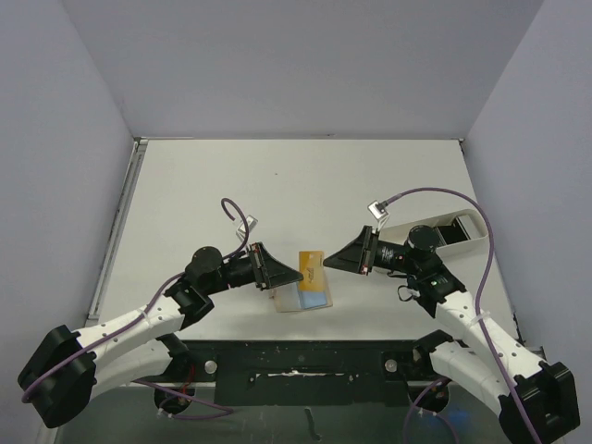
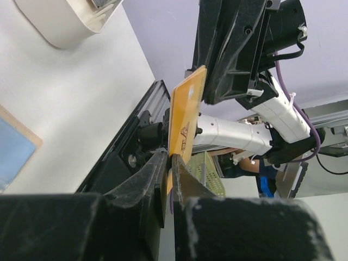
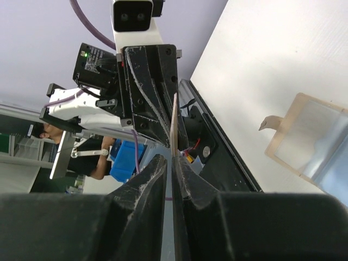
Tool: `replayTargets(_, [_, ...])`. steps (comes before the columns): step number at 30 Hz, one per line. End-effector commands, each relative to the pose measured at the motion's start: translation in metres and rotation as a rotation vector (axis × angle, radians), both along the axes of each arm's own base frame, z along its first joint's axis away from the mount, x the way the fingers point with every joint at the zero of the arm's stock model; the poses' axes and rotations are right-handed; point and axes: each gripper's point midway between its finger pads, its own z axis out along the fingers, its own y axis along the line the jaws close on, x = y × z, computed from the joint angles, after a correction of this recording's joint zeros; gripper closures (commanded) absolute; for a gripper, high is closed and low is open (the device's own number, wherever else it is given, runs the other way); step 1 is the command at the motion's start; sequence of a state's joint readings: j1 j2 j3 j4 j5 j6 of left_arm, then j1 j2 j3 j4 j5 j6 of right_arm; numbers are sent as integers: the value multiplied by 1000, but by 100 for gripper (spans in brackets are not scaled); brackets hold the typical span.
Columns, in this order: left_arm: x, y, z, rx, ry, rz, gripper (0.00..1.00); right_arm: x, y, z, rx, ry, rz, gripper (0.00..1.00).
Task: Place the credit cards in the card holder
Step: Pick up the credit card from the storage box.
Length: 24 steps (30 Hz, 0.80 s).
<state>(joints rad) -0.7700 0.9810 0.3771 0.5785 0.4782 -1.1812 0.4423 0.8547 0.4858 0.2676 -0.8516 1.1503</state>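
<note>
Where left hand pinches the card, its end is hidden.

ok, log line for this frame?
thin orange rectangular card: off table | left end effector: shut on card | right end effector: shut, empty | tan blue-lined wallet: open on table

left wrist: wallet getting cut by left edge, tray running off top | card lower end sitting hidden inside left gripper | right wrist: card showing edge-on only, face hiding | top: card covering part of wallet, right arm blocking part of tray
</note>
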Motion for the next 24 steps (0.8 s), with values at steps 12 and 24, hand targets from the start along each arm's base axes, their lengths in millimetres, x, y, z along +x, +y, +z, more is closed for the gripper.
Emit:
replayTargets(12, [3, 0, 12, -15, -65, 1, 100, 2, -8, 5, -27, -45, -28, 72])
replayTargets(24, [4, -2, 26, -70, -75, -5, 100, -2, 21, -1, -26, -59, -25, 36])
